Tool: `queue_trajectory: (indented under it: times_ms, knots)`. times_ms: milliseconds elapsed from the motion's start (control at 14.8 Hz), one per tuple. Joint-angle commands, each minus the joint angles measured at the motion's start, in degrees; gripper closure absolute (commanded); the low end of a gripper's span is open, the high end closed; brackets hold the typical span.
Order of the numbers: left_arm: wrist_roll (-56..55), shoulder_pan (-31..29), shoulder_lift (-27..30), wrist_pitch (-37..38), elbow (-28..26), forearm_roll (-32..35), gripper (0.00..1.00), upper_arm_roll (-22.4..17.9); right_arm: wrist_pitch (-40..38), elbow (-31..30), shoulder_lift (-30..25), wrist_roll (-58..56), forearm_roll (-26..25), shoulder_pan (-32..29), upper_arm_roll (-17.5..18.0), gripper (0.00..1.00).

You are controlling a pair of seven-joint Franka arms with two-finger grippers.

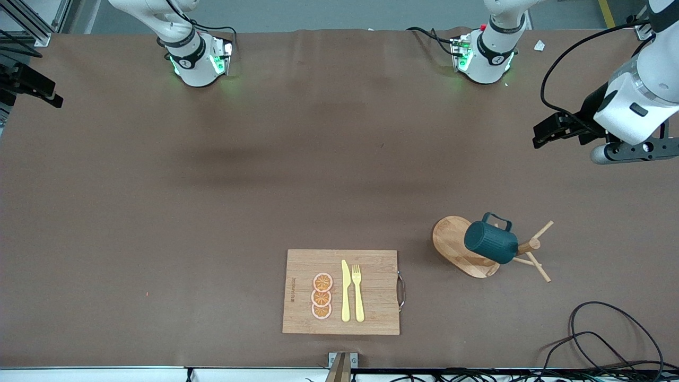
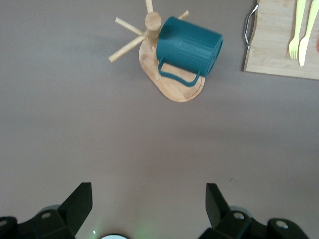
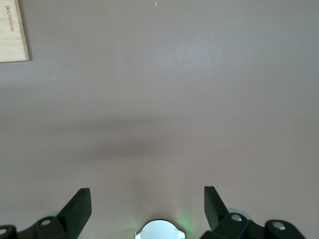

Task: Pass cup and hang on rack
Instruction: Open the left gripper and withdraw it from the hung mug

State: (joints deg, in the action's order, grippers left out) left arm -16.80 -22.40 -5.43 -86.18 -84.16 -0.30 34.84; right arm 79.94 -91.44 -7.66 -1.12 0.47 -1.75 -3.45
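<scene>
The dark teal cup (image 1: 490, 243) hangs tilted on the bamboo rack (image 1: 451, 241), beside its central post, toward the left arm's end of the table. The left wrist view shows the cup (image 2: 189, 47) with its loop handle by a peg over the rack's oval base (image 2: 179, 92). My left gripper (image 1: 546, 132) is open and empty in the air, apart from the rack, over bare table; its own view shows it open too (image 2: 148, 199). My right gripper (image 3: 147, 199) is open and empty over bare table and is at the left edge of the front view.
A rectangular bamboo cutting board (image 1: 371, 313) with a metal handle lies near the front edge, carrying a yellow knife (image 1: 345, 292), a yellow fork (image 1: 358, 292) and three orange slices (image 1: 322, 296). Black cables (image 1: 610, 339) lie at the front corner by the left arm's end.
</scene>
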Motion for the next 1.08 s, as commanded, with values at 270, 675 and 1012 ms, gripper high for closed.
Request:
queue_trajectory:
  times_ms: [270, 675, 1012]
  knots:
    - [1.5, 0.2, 0.0, -4.2, -1.0, 4.0, 0.00, -0.1, 0.1, -1.5, -1.2, 0.0, 0.5, 0.1, -0.1, 0.00]
    - [1.9, 11.5, 0.2, -4.2, -0.7, 3.8, 0.00, -13.3, 0.3, -1.5, -1.3, 0.0, 0.5, 0.0, -0.2, 0.00]
    - [2.6, 22.7, 0.5, -3.7, 0.0, 3.2, 0.00, -25.7, 0.5, -1.5, -1.3, 0.0, 0.6, 0.3, -0.2, 0.00]
